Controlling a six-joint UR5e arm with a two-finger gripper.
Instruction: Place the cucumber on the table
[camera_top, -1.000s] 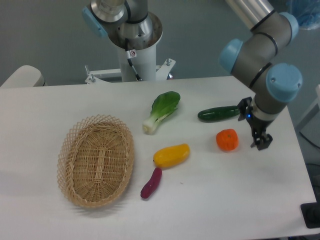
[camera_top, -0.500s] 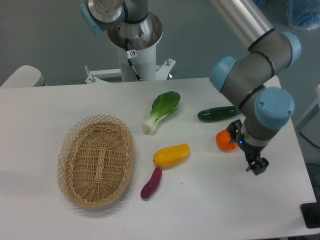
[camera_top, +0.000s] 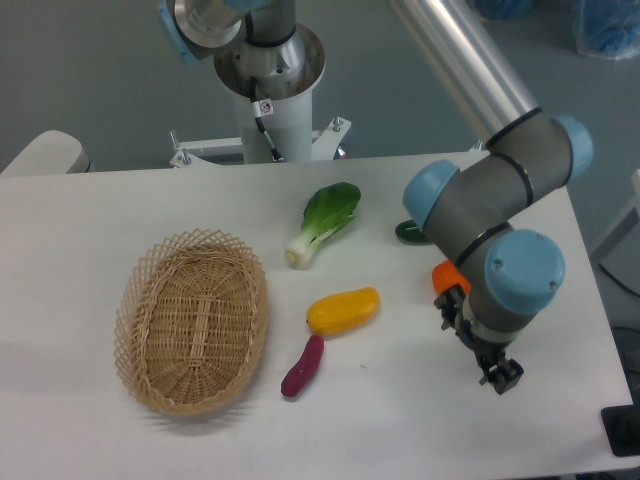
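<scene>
The dark green cucumber lies on the white table at the back right. Only its left end shows, because my arm's elbow covers the rest. My gripper points down over the table's right front part, well in front of the cucumber. Its fingers stand slightly apart with nothing between them.
An orange fruit peeks out just left of my wrist. A yellow vegetable and a purple one lie mid-table. A bok choy lies behind them. An oval wicker basket stands at the left.
My arm has swung away from the cucumber toward the front of the table. The gripper moved down-left past the orange fruit. The elbow now covers most of the cucumber, which has not moved.
</scene>
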